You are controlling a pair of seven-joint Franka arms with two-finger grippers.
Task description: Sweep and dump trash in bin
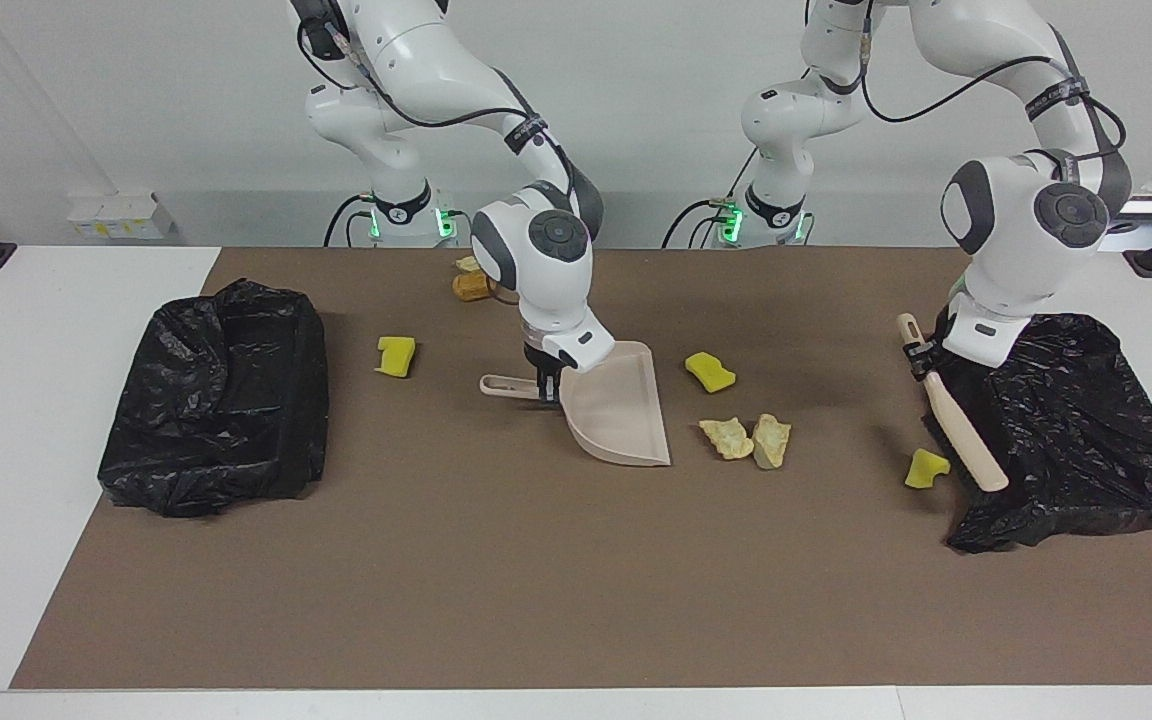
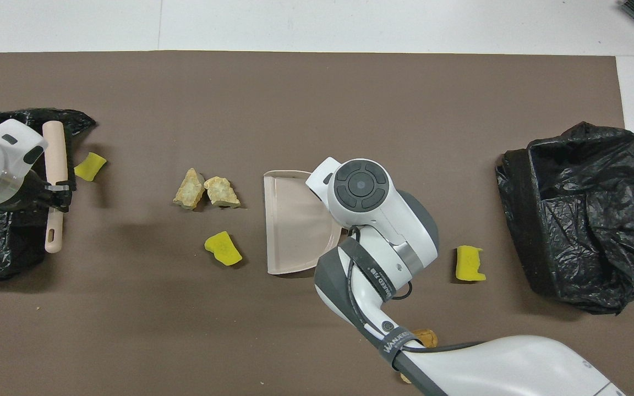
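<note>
My left gripper (image 1: 919, 358) is shut on the handle of the beige brush (image 1: 964, 440), which slants down at the edge of the crumpled black bag (image 1: 1066, 430), its head beside a yellow sponge piece (image 1: 925, 468). In the overhead view the left gripper (image 2: 58, 191) holds the brush (image 2: 54, 159) next to that sponge (image 2: 90, 166). My right gripper (image 1: 547, 385) is shut on the handle of the beige dustpan (image 1: 621, 420), which rests mid-table. Two beige chunks (image 1: 748, 440) and another yellow sponge (image 1: 710, 372) lie between pan and brush.
An open black-lined bin (image 1: 226, 400) stands at the right arm's end. A yellow sponge (image 1: 395, 356) lies between it and the dustpan. An orange-brown chunk (image 1: 472, 285) sits near the right arm's base. The brown mat (image 1: 536, 580) covers the table.
</note>
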